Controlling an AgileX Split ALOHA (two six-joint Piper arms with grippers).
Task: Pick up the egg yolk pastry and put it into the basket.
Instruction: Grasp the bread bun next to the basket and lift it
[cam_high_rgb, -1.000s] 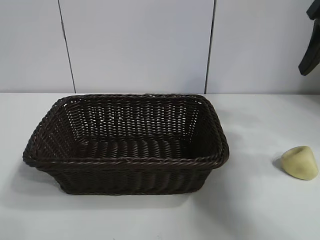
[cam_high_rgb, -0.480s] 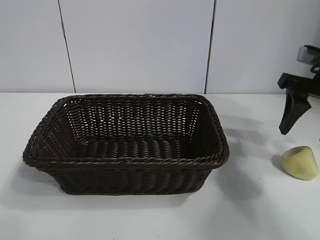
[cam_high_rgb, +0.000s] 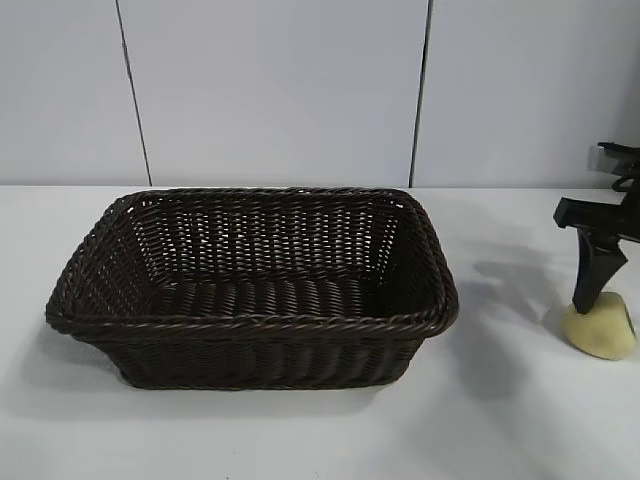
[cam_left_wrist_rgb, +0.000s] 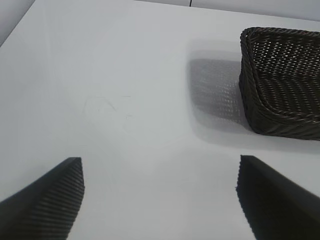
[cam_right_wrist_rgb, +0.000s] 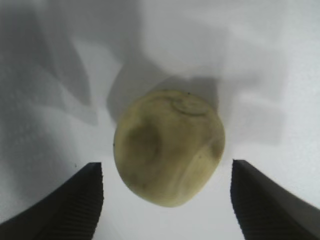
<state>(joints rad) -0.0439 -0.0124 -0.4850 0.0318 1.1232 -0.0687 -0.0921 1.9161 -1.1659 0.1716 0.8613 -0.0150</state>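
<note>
- The egg yolk pastry (cam_high_rgb: 600, 332) lies on the white worktop (cam_high_rgb: 300, 430) at the far right of the exterior view, well apart from the basket and not yet in it. It is a pale yellow rounded lump, resting on its side.
- The right gripper (cam_high_rgb: 598, 300) stands directly over the pastry, pointing straight down. One dark finger (cam_high_rgb: 594, 275) shows in the exterior view, its tip at the pastry's upper edge; whether it touches cannot be told from that side.
- In the right wrist view the pastry (cam_right_wrist_rgb: 169, 147) sits between the two ribbed fingers (cam_right_wrist_rgb: 75, 205), with a clear strip of worktop showing on either side. The fingers are spread wider than the pastry and grip nothing.
- The basket (cam_high_rgb: 250, 320) sits at the middle of the worktop, dark woven wicker with sloping sides and a braided rim. It stands upright with nothing visible inside.
- Bare worktop lies between pastry and basket; nothing stands in that stretch.
- The left gripper (cam_left_wrist_rgb: 160, 200) is out of the exterior view. Its own wrist view shows two dark fingers (cam_left_wrist_rgb: 50, 200) held wide apart above bare worktop, holding nothing, with a corner of the basket (cam_left_wrist_rgb: 280, 80) farther off.
- A pale panelled wall (cam_high_rgb: 270, 90) rises behind the worktop.
</note>
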